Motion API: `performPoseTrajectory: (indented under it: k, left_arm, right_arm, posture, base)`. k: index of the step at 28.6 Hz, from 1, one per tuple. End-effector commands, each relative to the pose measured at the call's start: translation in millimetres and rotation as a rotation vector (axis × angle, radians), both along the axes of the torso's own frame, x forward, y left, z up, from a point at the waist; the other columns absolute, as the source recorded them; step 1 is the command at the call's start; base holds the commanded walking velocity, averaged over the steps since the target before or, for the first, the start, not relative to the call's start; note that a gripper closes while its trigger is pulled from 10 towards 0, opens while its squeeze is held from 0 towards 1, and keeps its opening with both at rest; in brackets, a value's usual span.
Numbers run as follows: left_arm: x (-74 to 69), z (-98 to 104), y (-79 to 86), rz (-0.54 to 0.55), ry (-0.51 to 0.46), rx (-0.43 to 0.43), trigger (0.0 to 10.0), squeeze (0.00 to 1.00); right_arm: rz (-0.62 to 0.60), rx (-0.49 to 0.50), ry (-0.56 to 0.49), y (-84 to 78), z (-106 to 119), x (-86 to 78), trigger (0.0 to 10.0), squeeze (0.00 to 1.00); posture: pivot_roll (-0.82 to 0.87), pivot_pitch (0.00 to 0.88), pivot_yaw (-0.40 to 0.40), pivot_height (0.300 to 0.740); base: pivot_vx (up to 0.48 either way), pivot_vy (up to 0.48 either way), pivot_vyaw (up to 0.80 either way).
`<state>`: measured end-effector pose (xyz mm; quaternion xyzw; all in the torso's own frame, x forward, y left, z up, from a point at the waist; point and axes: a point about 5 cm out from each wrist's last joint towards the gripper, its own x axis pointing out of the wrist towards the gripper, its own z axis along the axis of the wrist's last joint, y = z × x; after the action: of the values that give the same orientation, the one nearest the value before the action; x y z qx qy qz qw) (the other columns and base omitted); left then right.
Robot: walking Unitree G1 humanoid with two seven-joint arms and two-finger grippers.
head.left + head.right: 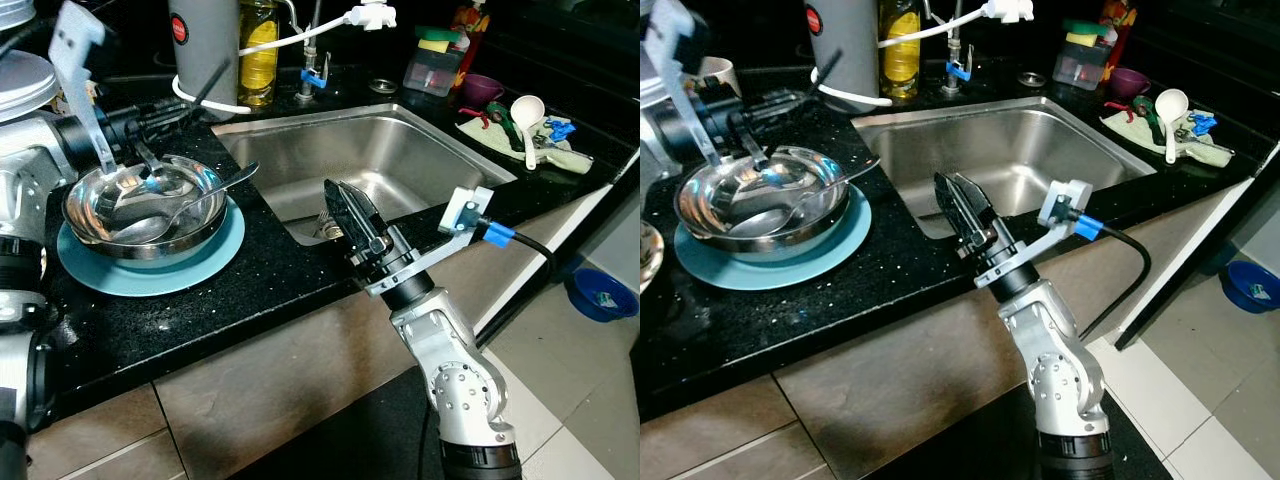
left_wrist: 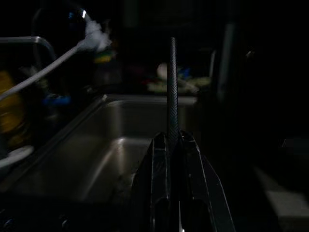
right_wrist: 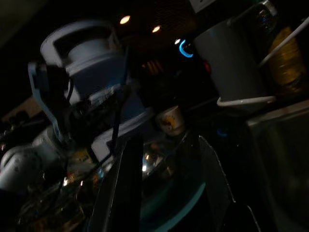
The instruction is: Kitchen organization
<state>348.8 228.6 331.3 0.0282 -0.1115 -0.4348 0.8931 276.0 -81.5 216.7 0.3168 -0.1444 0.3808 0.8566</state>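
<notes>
L gripper [image 1: 150,160] sits over the steel bowl [image 1: 100,205], fingers pinched on a thin utensil handle. A spoon [image 1: 190,207] lies in the bowl, which sits on a blue plate [image 1: 215,258] left of the sink [image 1: 400,150]. R gripper [image 1: 340,205] is at the sink's front edge, fingers apart, holding nothing.

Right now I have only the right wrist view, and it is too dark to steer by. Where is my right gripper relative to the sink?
Observer: The right gripper hangs open over the front edge of the steel sink, pointing toward the bowl side.
Operator: What is in that bowl?
Observer: A spoon lies in the steel bowl, with its handle over the rim toward the sink.
Operator: Is the other arm close?
Observer: Yes, the left gripper is held above the bowl's left side.
</notes>
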Motion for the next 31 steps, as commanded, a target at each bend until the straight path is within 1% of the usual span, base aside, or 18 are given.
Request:
performPoseTrajectory:
  k: [1, 5, 8, 9, 10, 11, 12, 13, 15, 17, 21, 23, 26, 27, 28, 29, 30, 31]
  left_arm:
    - [-2.4, 0.2, -3.6, -0.033, 0.0, -0.03, 0.0, 0.0]
    - [-4.8, 4.1, -5.7, -0.049, -0.01, -0.074, 0.0, 0.0]
    - [-11.5, 9.6, -17.1, -0.089, -0.03, -0.144, 0.0, 0.0]
    - [-11.5, 9.6, -17.1, -0.089, -0.03, -0.144, 0.0, 0.0]
    - [-13.4, 10.5, -20.8, -0.101, -0.034, -0.161, 1.0, 0.0]
    - [-15.5, 11.5, -27.9, -0.121, -0.04, -0.195, 5.3, 0.0]
    - [-17.9, 12.1, -34.3, -0.142, -0.041, -0.227, 9.1, 0.0]
    - [-20.3, 12.6, -41.1, -0.167, -0.042, -0.261, 10.0, 0.0]
    - [-23.4, 11.7, -56.3, -0.212, -0.039, -0.323, 10.0, 0.0]
    - [-25.1, 9.2, -67.6, -0.235, -0.031, -0.362, 10.0, 0.0]
    - [-25.8, 5.1, -75.5, -0.244, -0.018, -0.374, 10.0, 0.0]
    - [-26.6, 0.4, -86.4, -0.247, 0.002, -0.389, 10.0, 0.0]
    - [-27.1, -0.7, -90.2, -0.244, 0.008, -0.398, 10.0, 0.0]
    - [-26.2, -1.3, -93.3, -0.225, 0.011, -0.407, 10.0, 0.0]
    - [-23.4, -2.6, -96.6, -0.174, 0.011, -0.407, 10.0, 0.0]
    - [-23.4, -2.6, -96.6, -0.174, 0.011, -0.407, 10.0, 0.0]
    - [-20.6, -3.5, -99.1, -0.132, 0.007, -0.401, 10.0, 0.0]
    - [-13.9, -6.2, -102.6, -0.026, -0.011, -0.37, 10.0, 0.0]
  right_arm:
    - [0.014, -0.028, -0.011, 0.6, -0.7, -3.1, 10.0, 0.0]
    - [0.026, -0.045, -0.016, 1.6, -1.9, -3.8, 10.0, 0.0]
    - [0.027, -0.045, -0.016, -0.5, -1.9, -3.3, 10.0, 0.0]
    - [0.027, -0.045, -0.016, -0.5, -1.9, -3.3, 10.0, 0.0]
    - [0.025, -0.044, -0.015, -1.4, -1.7, -2.9, 10.0, 0.0]
    - [0.022, -0.037, -0.012, -2.9, -1.0, -2.5, 10.0, 0.0]
    - [0.019, -0.033, -0.012, -4.1, -0.4, -2.1, 10.0, 0.0]
    - [0.019, -0.025, -0.011, -5.2, 0.1, -1.9, 10.0, 0.0]
    - [0.012, -0.016, -0.01, -7.6, 0.8, -1.0, 10.0, 0.0]
    - [0.005, -0.014, -0.009, -9.1, 0.8, -0.2, 10.0, 0.0]
    - [0.0, -0.014, -0.008, -10.0, 0.6, 0.3, 10.0, 0.0]
    - [-0.008, -0.018, -0.007, -11.6, 0.5, 0.9, 10.0, 0.0]
    - [-0.012, -0.019, -0.007, -12.4, 0.4, 1.1, 10.0, 0.0]
    - [-0.017, -0.021, -0.006, -13.3, 0.3, 1.1, 10.0, 0.0]
    - [-0.026, -0.028, 0.003, -14.6, -1.0, 1.5, 10.0, 0.0]
    - [-0.026, -0.028, 0.003, -14.6, -1.0, 1.5, 10.0, 0.0]
    - [-0.036, -0.035, 0.007, -15.8, -1.8, 2.3, 10.0, 0.0]
    - [-0.042, -0.04, 0.009, -17.2, -2.4, 3.0, 10.0, 0.0]
  posture:
    - [0.11, 0.014, -0.105, 0.74]
    - [0.11, 0.013, -0.107, 0.74]
    - [0.11, 0.009, -0.107, 0.74]
    - [0.11, 0.009, -0.107, 0.74]
    - [0.11, 0.009, -0.107, 0.74]
    - [0.11, 0.006, -0.106, 0.74]
    - [0.11, 0.004, -0.105, 0.74]
    - [0.11, 0.004, -0.105, 0.74]
    - [0.11, 0.0, -0.103, 0.74]
    - [0.11, 0.0, -0.103, 0.74]
    - [0.11, 0.0, -0.102, 0.74]
    - [0.11, 0.0, -0.102, 0.74]
    - [0.11, 0.0, -0.102, 0.74]
    - [0.11, 0.0, -0.102, 0.74]
    - [0.11, 0.0, -0.102, 0.74]
    - [0.11, 0.0, -0.102, 0.74]
    - [0.1, 0.0, -0.101, 0.74]
    - [0.1, 0.0, -0.102, 0.74]
  base:
    - [0.0, 0.0, 0.0]
    - [0.0, 0.0, 0.0]
    - [0.0, 0.0, 0.0]
    - [0.0, 0.0, 0.0]
    - [0.0, 0.0, 0.0]
    - [0.0, 0.0, 0.0]
    - [0.0, 0.0, 0.0]
    - [0.0, 0.0, -0.8]
    - [0.0, 0.0, -0.8]
    - [0.0, 0.0, -0.8]
    - [0.0, 0.0, -0.8]
    - [0.0, 0.0, -0.8]
    - [0.0, 0.0, -0.8]
    - [0.0, 0.0, -0.8]
    - [0.0, 0.0, 0.0]
    - [0.0, 0.0, 0.0]
    - [0.0, 0.0, 0.0]
    - [0.0, 0.0, 0.0]
